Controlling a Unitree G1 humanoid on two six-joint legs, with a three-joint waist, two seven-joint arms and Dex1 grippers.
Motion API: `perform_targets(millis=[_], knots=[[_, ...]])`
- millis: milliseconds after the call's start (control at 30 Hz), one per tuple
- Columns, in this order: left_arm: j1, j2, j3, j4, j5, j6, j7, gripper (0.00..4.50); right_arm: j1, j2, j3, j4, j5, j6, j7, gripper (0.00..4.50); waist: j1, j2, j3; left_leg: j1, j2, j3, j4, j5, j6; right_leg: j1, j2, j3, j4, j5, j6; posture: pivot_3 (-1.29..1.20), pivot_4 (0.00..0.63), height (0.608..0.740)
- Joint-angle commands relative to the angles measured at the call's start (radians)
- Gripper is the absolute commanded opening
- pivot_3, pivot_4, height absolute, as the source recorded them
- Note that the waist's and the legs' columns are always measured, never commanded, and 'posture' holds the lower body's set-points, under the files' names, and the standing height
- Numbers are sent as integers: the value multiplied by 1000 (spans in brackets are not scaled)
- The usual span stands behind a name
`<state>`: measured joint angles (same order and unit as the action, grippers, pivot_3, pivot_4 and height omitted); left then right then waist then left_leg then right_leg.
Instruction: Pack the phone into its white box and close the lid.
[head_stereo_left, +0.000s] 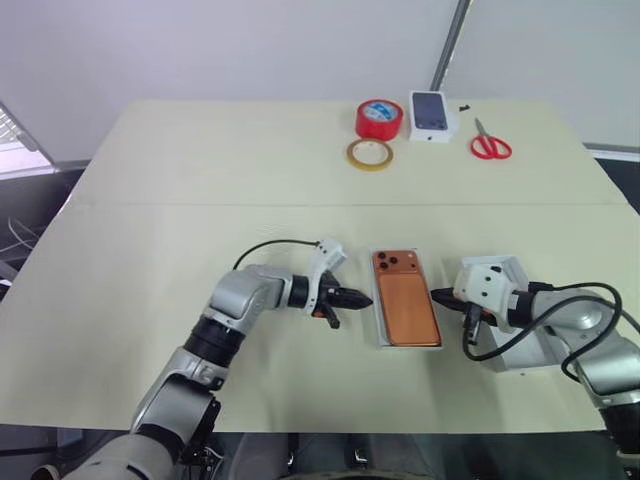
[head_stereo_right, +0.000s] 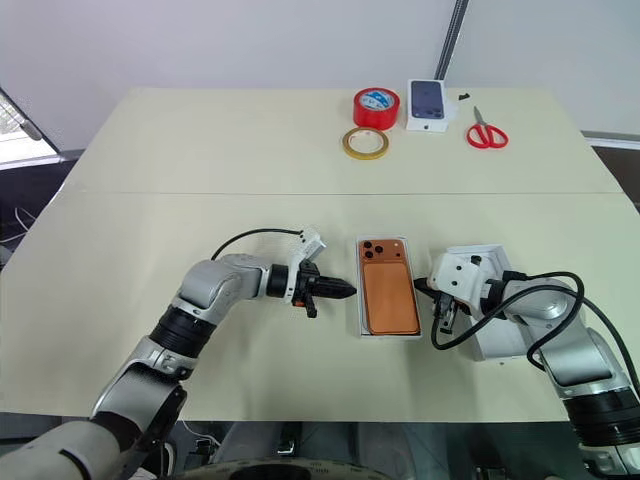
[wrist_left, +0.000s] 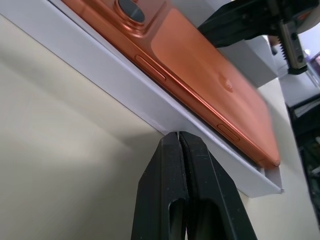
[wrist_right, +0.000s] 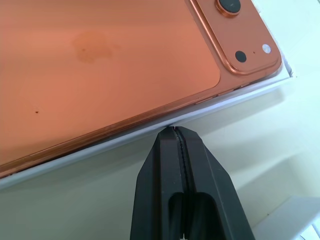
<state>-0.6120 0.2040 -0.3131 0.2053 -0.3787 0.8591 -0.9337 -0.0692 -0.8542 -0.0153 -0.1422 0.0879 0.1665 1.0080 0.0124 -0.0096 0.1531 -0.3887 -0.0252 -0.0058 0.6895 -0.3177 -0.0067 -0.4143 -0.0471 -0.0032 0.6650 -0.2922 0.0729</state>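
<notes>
On table (head_stereo_left: 150, 330), phone (head_stereo_left: 405, 300) back-up in white box (wrist_left: 125, 100); left tool (head_stereo_left: 357, 297) and right tool (head_stereo_left: 440, 297) flank box, tips at walls, both pressed together, holding nothing.

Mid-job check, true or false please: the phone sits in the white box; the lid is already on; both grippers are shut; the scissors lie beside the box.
1. The phone lies in the white box: true.
2. The lid is on: false, it sits apart under the right arm.
3. Left gripper and right gripper are shut: true.
4. The scissors lie beside the box: false, they are at the table's far side.
</notes>
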Motion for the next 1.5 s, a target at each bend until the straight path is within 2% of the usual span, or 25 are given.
perform_targets(millis=[33, 200, 367, 533, 567, 600, 667, 833, 933, 1033, 1100, 1267, 1500], knots=[[-29, 6, 15, 15, 6, -33, -8, 80, -5, -18, -17, -28, 25, -7, 16, 0, -1, 0, 0, 0, 0, 0, 0, 0, 0, 0, 0, 0, 0, 0, 0, 0, 150, 740], [-12, 44, 21, -26, -10, -21, -25, 80, -10, -43, -39, 4, 5, -43, 6, 0, -2, 0, 0, 0, 0, 0, 0, 0, 1, 0, 0, 0, 0, 0, 0, 0, 150, 740], [25, 146, 36, -70, -8, -65, -78, 80, -48, -51, -96, 49, -13, -41, -77, 0, -4, 0, 0, 0, 0, 0, 0, 0, 0, 0, 0, 0, 0, 0, 0, 0, 150, 740], [7, 179, 82, -39, -9, -117, -86, 80, -50, -33, -64, 123, -78, -64, -148, 0, 1, 0, 0, 0, 1, 0, 1, 0, 0, 0, 0, 0, 0, 0, 0, 0, 150, 740], [7, 184, 84, -39, -5, -135, -92, 591, -46, -37, -57, 131, -83, -69, -142, 0, 1, 0, 0, 0, 0, 0, 1, 0, 0, 0, 0, 0, 0, 0, 0, 0, 150, 740], [4, 184, 96, -42, -24, -121, -102, 846, -45, -36, -61, 135, -68, -48, -133, 251, 0, 0, 0, 0, 0, 0, 1, 0, -1, 0, 0, 0, 0, 0, 0, 0, 150, 740], [4, 188, 125, -56, -36, -133, -96, 1787, -45, -43, -83, 149, -52, -44, -127, 857, 1, 0, 0, 0, 0, 0, 1, 0, -1, 1, 0, 0, 0, 0, 0, 0, 150, 740], [28, 220, 177, -108, -76, -148, -134, 4329, -20, -67, -137, 86, 10, -53, -78, 3401, 1, 0, 0, 0, 0, 0, 2, -1, 1, 1, 0, 0, 0, 0, 0, 0, 150, 740], [50, 249, 214, -149, -100, -192, -171, 4329, -36, -57, -203, -8, 137, 76, -62, 3401, -5, 1, 0, 0, 1, 0, 2, -1, 2, 1, 0, 0, 0, 0, 0, 0, 150, 740], [67, 278, 240, -156, -87, -295, -201, 4329, -9, -93, -265, -41, 184, 193, -60, 3401, -3, 1, 0, 0, 1, 0, 2, -3, 4, 2, 0, 0, 0, 0, 0, 0, 150, 740], [92, 289, 248, -153, -47, -423, -204, 4329, 14, -42, -335, -129, 297, 423, -139, 3401, -1, 1, 0, 0, 1, 0, 2, -3, 5, 2, 0, 0, 0, 0, 0, 0, 150, 740], [162, 298, 280, -165, -100, -558, -309, 4329, 208, 74, -445, -442, 441, 755, -298, 3401, 4, 1, 0, 0, 1, -1, 0, -3, 5, 1, -1, 0, -1, 0, 0, 0, 150, 740], [202, 302, 291, -123, -77, -713, -357, 4329, 482, 173, -473, -671, 331, 716, -451, 3401, -1, 2, -1, 1, 1, -1, -1, -4, 6, 2, -1, 0, -2, 0, 0, 0, 150, 740]])
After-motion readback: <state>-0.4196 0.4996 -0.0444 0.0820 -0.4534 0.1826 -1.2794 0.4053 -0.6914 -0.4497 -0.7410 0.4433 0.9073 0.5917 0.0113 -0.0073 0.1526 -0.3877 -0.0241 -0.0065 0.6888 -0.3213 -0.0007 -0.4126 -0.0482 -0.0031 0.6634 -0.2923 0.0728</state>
